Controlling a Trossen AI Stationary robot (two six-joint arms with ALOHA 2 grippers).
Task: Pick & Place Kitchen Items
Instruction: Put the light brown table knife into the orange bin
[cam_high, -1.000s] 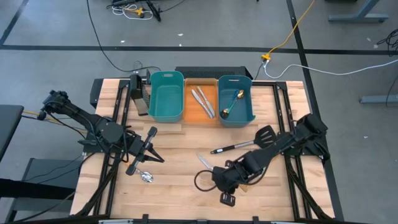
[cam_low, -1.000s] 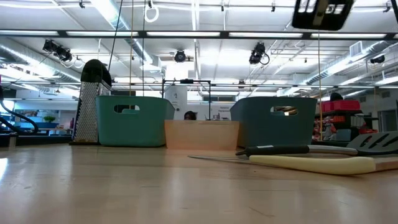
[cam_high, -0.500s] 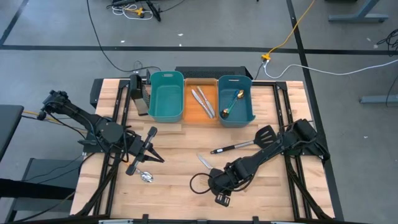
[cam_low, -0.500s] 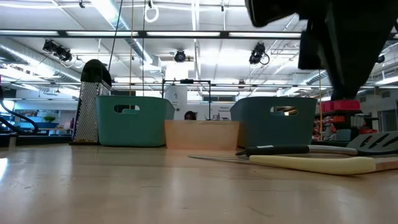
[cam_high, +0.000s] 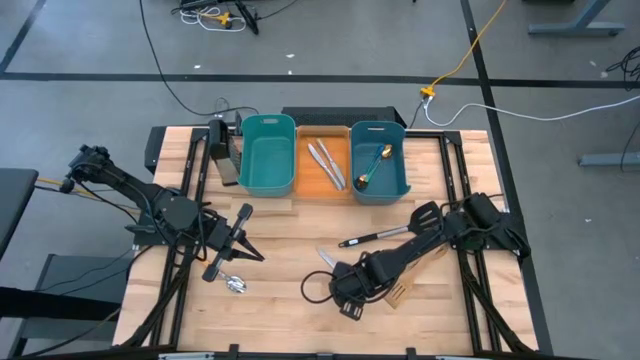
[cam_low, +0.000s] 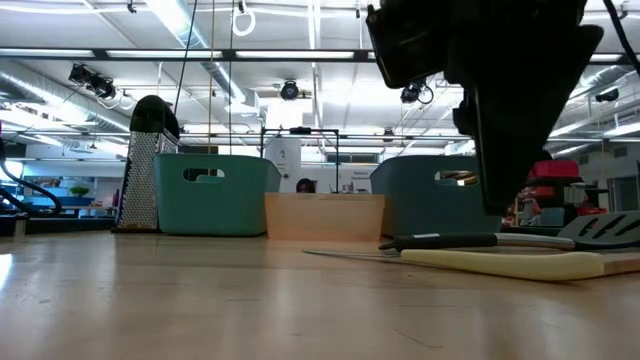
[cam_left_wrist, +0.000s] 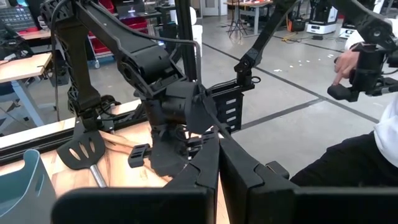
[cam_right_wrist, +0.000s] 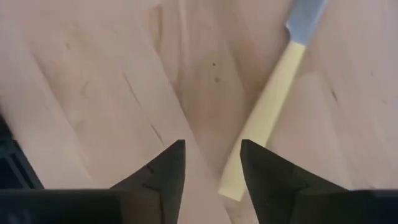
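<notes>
A knife with a cream handle (cam_right_wrist: 268, 113) and silver blade lies flat on the wooden table, seen in the low view as the knife (cam_low: 500, 263). My right gripper (cam_right_wrist: 211, 163) hangs open just above the table, pointing down. The handle's near end sits beside one finger, and I cannot tell whether they touch. A black slotted spatula (cam_high: 400, 230) lies behind the knife. My left gripper (cam_high: 245, 250) waits shut at the table's left, with a small silver utensil (cam_high: 236, 284) lying near it.
At the far edge stand a teal bin (cam_high: 268, 152), an orange bin (cam_high: 325, 180) holding silver knives, and a second teal bin (cam_high: 380, 185) holding spoons. A grater (cam_high: 222, 150) stands left of them. A person's hand (cam_left_wrist: 348, 62) shows beyond the table.
My right gripper has moved toward the table's left edge and come down over the cream-handled knife, so it now fills the top of the low view. The knife and spatula have stayed where they were.
</notes>
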